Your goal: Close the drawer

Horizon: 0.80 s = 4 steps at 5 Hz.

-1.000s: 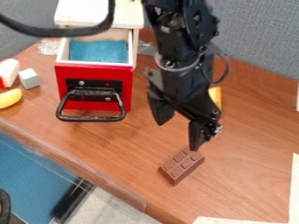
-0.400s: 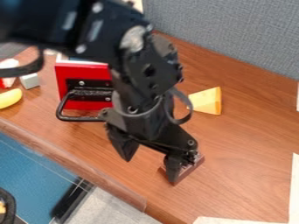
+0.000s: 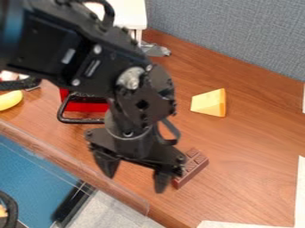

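The gripper (image 3: 136, 180) hangs over the front part of the table, open, with a gap between its two fingers and nothing held. Behind it and to its left stands the red drawer front (image 3: 85, 107) with its black loop handle (image 3: 83, 120), partly covered by the arm. The drawer's inside is hidden behind the arm. The gripper is apart from the handle, nearer the table's front edge. The white cabinet top (image 3: 128, 15) shows at the top of the view.
A brown chocolate bar (image 3: 193, 167) lies right beside the gripper's right finger. A yellow cheese wedge (image 3: 209, 103) sits farther back. At the left is a yellow banana-like piece (image 3: 10, 100). The table's front edge (image 3: 71, 164) runs diagonally below the gripper.
The gripper has moved left and toward the table's front edge, and the arm now covers the drawer's inside. The chocolate bar and drawer handle have kept their places.
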Each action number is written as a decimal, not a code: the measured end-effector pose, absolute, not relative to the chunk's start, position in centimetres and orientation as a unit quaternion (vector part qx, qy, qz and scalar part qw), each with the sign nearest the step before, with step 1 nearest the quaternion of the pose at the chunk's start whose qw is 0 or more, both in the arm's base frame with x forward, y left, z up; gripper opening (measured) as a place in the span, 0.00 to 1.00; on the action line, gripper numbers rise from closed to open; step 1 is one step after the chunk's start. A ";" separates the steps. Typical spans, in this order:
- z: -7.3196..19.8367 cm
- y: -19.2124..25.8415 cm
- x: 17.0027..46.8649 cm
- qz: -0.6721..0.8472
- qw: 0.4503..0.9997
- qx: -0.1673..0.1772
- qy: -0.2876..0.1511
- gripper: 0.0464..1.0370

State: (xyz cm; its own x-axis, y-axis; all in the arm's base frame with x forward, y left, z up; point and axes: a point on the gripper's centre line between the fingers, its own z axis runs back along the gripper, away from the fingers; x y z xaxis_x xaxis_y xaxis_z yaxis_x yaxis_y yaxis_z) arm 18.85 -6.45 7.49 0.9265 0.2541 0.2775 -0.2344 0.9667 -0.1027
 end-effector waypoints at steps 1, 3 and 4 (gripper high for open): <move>6.5 -4.7 19.2 0.147 0.979 -0.022 -0.137 0.96; 5.7 -0.9 19.6 0.184 0.975 -0.008 -0.122 0.96; 5.3 0.2 19.7 0.198 0.972 -0.004 -0.124 0.96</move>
